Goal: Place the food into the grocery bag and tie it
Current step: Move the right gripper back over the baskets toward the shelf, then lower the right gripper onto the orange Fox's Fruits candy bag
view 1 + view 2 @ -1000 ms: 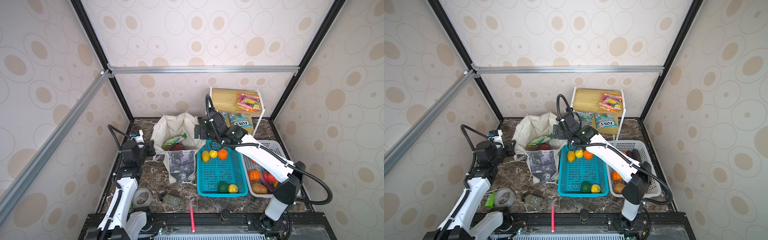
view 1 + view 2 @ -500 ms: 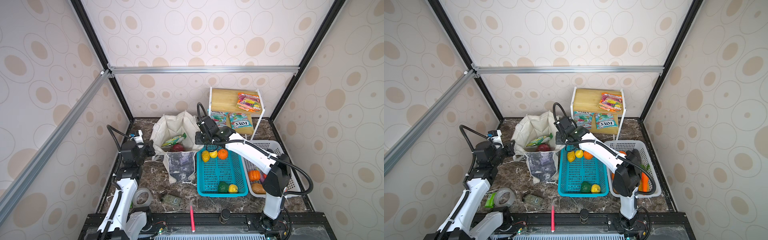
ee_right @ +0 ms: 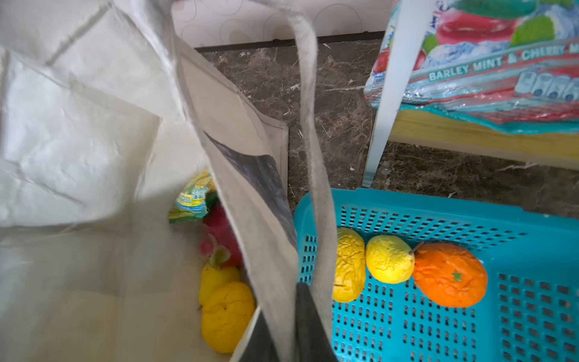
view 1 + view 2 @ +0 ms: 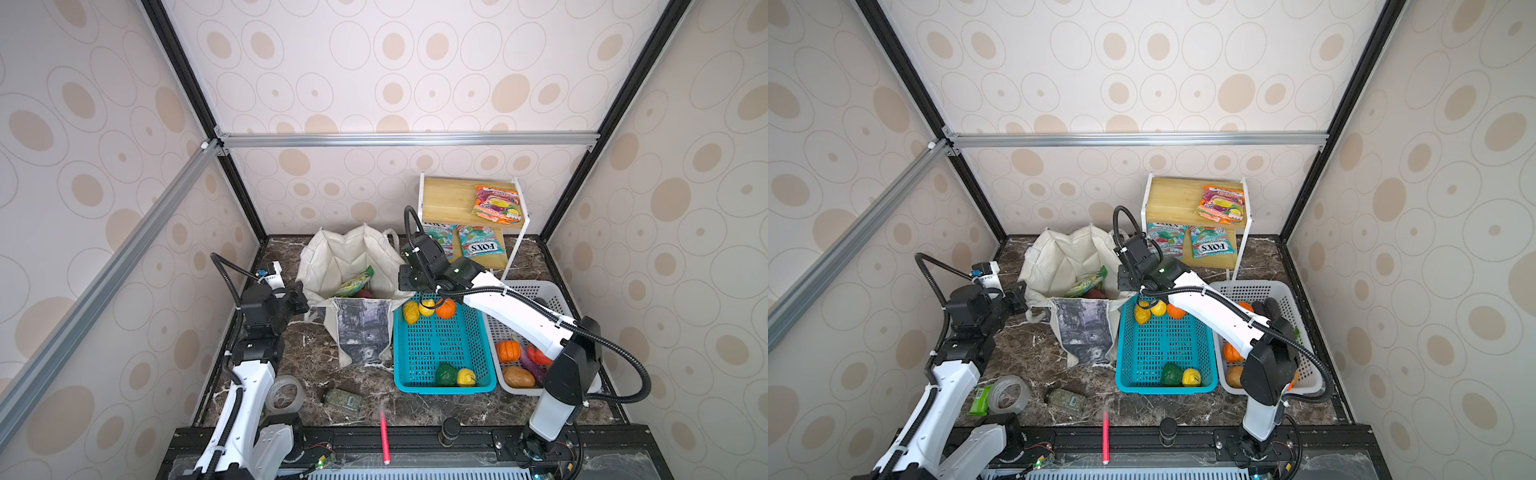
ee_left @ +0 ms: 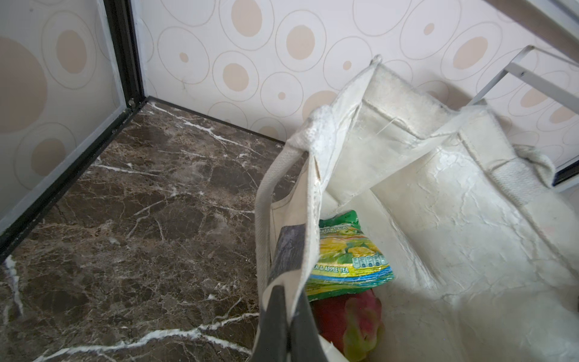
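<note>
The off-white grocery bag (image 4: 349,257) (image 4: 1067,257) stands open at the back. Inside it lie a green packet (image 5: 347,260), a pink dragon fruit (image 5: 354,319) and two yellow fruits (image 3: 227,313). My left gripper (image 5: 289,293) (image 4: 301,297) is shut on the bag's left rim. My right gripper (image 3: 282,301) (image 4: 405,284) pinches the right wall of the bag beside its handle (image 3: 310,125). More food sits in the teal basket (image 4: 440,345): two yellow fruits (image 4: 417,309) and an orange (image 4: 446,308) at the back, with a green and a yellow piece in front.
A white basket (image 4: 519,291) at the right holds a small pumpkin (image 4: 508,351) and other produce. The wooden shelf (image 4: 449,199) carries snack packets (image 4: 496,204). In front lie a tape roll (image 4: 284,394), a small bottle (image 4: 343,400) and a red pen (image 4: 384,436).
My right gripper went from open by the bag's right rim to closed on the bag wall, and it came down a little. The left gripper kept its hold.
</note>
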You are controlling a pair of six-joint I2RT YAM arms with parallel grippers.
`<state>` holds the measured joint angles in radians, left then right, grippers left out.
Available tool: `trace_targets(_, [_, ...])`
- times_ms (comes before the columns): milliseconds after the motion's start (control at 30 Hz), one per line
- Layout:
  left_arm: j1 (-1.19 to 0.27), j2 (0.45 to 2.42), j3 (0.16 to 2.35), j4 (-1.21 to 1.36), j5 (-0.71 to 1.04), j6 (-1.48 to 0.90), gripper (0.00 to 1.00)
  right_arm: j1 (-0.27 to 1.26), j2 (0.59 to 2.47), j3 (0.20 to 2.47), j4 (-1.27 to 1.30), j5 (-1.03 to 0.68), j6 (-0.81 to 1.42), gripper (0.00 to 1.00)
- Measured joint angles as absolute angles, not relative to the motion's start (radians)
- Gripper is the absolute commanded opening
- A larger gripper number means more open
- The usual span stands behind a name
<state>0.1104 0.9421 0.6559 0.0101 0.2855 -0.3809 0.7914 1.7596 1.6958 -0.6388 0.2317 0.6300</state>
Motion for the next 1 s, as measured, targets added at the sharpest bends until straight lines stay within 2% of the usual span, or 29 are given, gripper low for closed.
trace_targets(67, [0.112, 0.953, 0.656, 0.010, 0.288, -0.381, 0.00, 0.791, 1.760, 1.699, -0.641, 0.228, 0.621, 0.79])
trace_targets(100, [0.112, 0.953, 0.656, 0.010, 0.288, -0.381, 0.00, 0.791, 1.760, 1.700, -0.644, 0.229, 0.618, 0.98])
trace_targets(133, [0.112, 0.952, 0.656, 0.010, 0.289, -0.381, 0.00, 0.791, 1.759, 1.704, -0.649, 0.231, 0.616, 1.00])
trace_targets(333, [0.112, 0.950, 0.656, 0.012, 0.289, -0.381, 0.00, 0.792, 1.727, 1.761, -0.715, 0.293, 0.576, 1.00])
trace_targets(533, [0.112, 0.950, 0.656, 0.012, 0.290, -0.382, 0.00, 0.766, 1.531, 1.768, -0.725, 0.340, 0.458, 1.00])
trace_targets(767, [0.112, 0.949, 0.656, 0.014, 0.298, -0.383, 0.00, 0.482, 1.421, 1.845, -0.718, 0.310, 0.388, 1.00])
trace_targets(1000, [0.112, 0.948, 0.656, 0.014, 0.306, -0.386, 0.00, 0.286, 1.537, 1.972, -0.743, 0.260, 0.373, 1.00])
